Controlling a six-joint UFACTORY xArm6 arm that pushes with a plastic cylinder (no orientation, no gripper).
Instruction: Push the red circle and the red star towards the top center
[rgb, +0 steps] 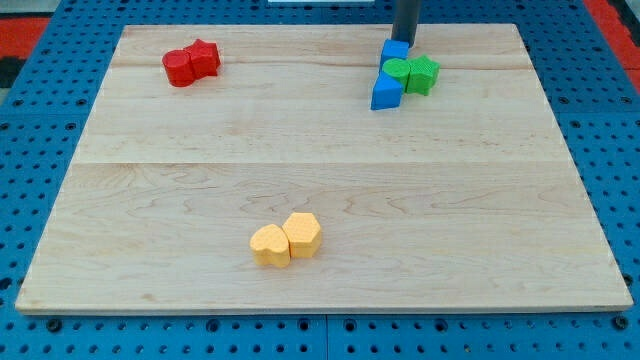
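Note:
The red circle (180, 68) and the red star (205, 57) lie touching each other near the board's top left, the circle at the left. My rod comes down at the view's top right; my tip (404, 41) sits right behind a blue block (395, 51), far to the right of the red pair.
A green circle (398, 70) and a green star (423, 74) lie beside a second blue block (386, 93) at the top right. Two yellow blocks (270, 245) (302, 234) touch near the bottom middle. The wooden board (320, 160) ends at blue pegboard on all sides.

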